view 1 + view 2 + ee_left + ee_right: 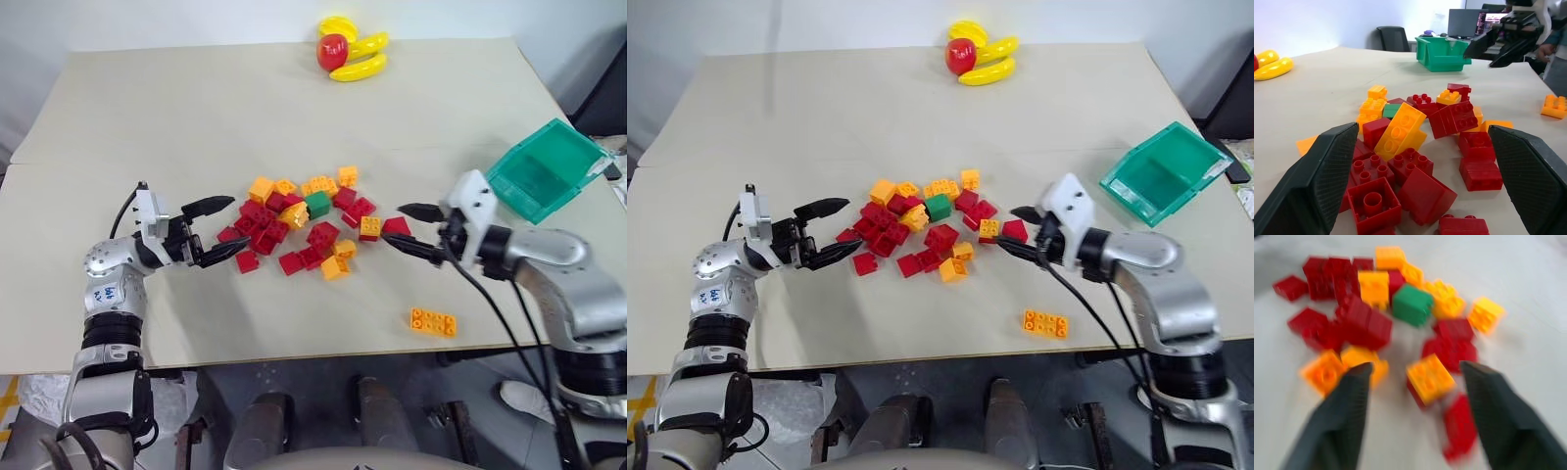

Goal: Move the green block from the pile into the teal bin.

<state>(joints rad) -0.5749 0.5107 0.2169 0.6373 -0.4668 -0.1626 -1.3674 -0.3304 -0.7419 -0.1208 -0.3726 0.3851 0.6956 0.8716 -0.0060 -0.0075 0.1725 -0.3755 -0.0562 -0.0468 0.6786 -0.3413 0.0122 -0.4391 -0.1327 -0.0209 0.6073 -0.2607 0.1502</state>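
Beige tabletop (294,117) carried all items under inspection. I noted the green block (317,204) as a small, roughly square studded brick, lying in the far middle of the pile (299,235) of red and orange-yellow bricks, touching its neighbours. It lay between my two grippers, nearer the right one but apart from both. I found the right gripper (411,227) at the pile's right edge, jaws spread, holding nothing, its fingertips just beside a red brick. The left gripper (217,229) stood at the pile's left edge, jaws likewise spread and empty. The teal bin (545,168), translucent with low walls, sat tilted at the table's right edge, well apart from the block. A flat orange plate (433,321) lay near the front edge.
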